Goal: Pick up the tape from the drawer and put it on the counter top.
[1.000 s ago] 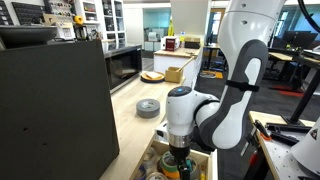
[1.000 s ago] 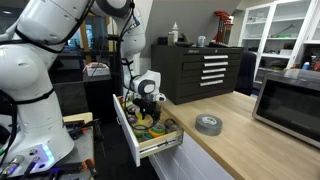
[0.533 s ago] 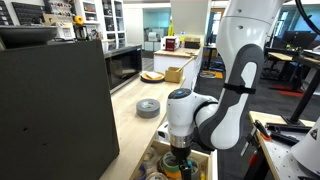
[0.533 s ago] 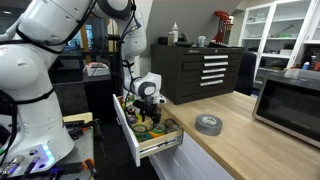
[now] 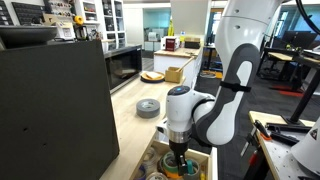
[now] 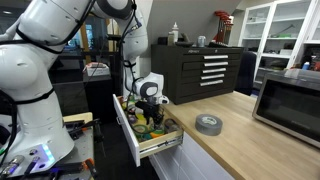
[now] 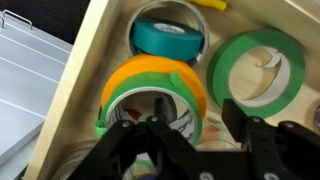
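In the wrist view the drawer (image 7: 85,60) has a pale wood side and holds several tape rolls. A bright green ring of tape (image 7: 258,70) lies at the right. A green roll stacked on an orange roll (image 7: 150,80) lies in the middle, with a teal roll (image 7: 168,38) behind it. My gripper (image 7: 197,120) is open and low in the drawer. One finger is inside the top roll's hole and the other is between that roll and the green ring. In both exterior views the gripper (image 5: 178,160) (image 6: 150,112) reaches down into the open drawer (image 6: 140,143).
A grey tape roll (image 5: 148,107) (image 6: 208,124) lies on the beige counter top (image 5: 132,122) (image 6: 240,135). A microwave (image 6: 290,100) stands on the counter's far end. A black tool chest (image 6: 200,72) stands behind. A dark cabinet (image 5: 50,110) is close beside the drawer.
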`<state>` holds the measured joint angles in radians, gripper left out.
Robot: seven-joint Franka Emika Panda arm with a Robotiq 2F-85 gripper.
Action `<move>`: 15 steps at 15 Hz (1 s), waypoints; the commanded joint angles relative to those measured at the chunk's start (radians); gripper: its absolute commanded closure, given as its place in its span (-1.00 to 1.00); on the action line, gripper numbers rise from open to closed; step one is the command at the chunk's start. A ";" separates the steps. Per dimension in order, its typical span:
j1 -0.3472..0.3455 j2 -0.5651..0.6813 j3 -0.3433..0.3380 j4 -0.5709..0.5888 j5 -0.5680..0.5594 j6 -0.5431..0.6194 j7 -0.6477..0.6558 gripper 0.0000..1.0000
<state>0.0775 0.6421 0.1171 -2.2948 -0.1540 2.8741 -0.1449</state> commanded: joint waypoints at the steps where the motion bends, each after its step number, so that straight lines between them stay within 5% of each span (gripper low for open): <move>1: -0.023 0.008 0.003 -0.003 0.007 0.039 -0.024 0.34; 5: -0.036 0.002 0.004 -0.008 0.009 0.044 -0.025 0.87; 15: 0.007 -0.250 0.012 -0.071 -0.006 -0.038 -0.011 0.92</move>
<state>0.0684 0.5327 0.1324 -2.3038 -0.1542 2.8842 -0.1469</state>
